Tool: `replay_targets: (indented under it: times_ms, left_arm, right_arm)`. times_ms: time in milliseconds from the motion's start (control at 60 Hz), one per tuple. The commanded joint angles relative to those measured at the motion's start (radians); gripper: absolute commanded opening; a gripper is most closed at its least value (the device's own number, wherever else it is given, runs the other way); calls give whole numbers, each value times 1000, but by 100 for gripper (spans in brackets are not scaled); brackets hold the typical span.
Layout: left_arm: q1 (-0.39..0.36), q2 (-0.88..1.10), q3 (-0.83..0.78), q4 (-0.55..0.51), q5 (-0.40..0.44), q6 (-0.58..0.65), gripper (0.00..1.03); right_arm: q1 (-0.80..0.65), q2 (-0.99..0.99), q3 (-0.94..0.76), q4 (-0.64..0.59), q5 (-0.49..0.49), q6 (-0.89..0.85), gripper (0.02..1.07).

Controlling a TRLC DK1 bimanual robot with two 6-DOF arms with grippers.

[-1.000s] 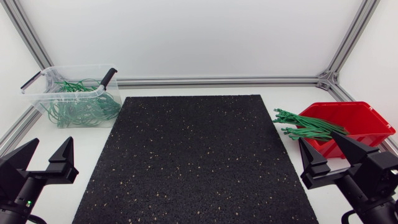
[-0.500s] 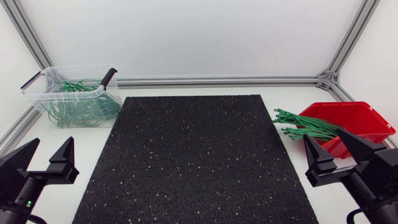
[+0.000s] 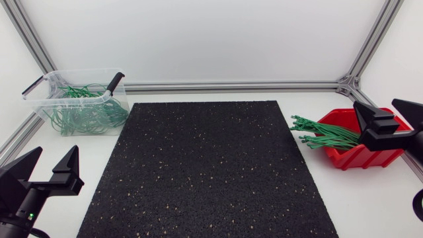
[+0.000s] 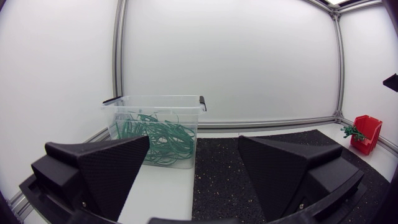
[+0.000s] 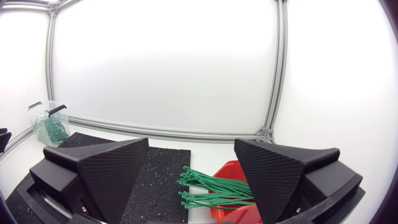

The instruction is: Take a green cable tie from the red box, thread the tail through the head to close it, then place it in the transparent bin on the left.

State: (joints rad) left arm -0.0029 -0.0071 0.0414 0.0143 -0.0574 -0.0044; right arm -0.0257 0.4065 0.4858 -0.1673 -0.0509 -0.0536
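Surface: white surface (image 3: 370,198) with a black speckled mat (image 3: 211,165) over its middle.
Green cable ties: a loose bundle of green cable ties (image 3: 325,136) lies in the red box (image 3: 353,157), just ahead of and below my right gripper (image 3: 377,104). Their ends stick out over the box's rim toward the mat. In the right wrist view the bundle shows in the gap between my fingers.
Red box: it stands under my right gripper, just beside the mat's edge.
Right gripper: the fingers are spread wide apart with nothing between them. It hangs above the box and touches neither the box nor the ties.
Transparent bin: the transparent bin (image 3: 74,71) stands well ahead of my left gripper (image 3: 54,151), next to the mat's far corner. A tangle of looped ties (image 3: 86,114) fills it, and its black handles stand up at both ends.
Left gripper: the fingers are spread apart and grasp nothing. It sits low at the near edge of the surface, beside the mat and well apart from the bin.
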Motion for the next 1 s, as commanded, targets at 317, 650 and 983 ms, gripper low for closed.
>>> replay_targets:
  times_ms: [317,650,983]
  left_arm:
    - [3,-5,-40,-22,-1,-17,99]
    - [4,-2,-40,-24,4,-17,99]
    - [6,-1,-40,-27,4,-17,99]
  right_arm:
    - [-105,430,318,-267,-168,-448,102]
    - [-209,769,481,-437,-216,-790,100]
    - [-261,917,421,-431,-234,-1126,97]
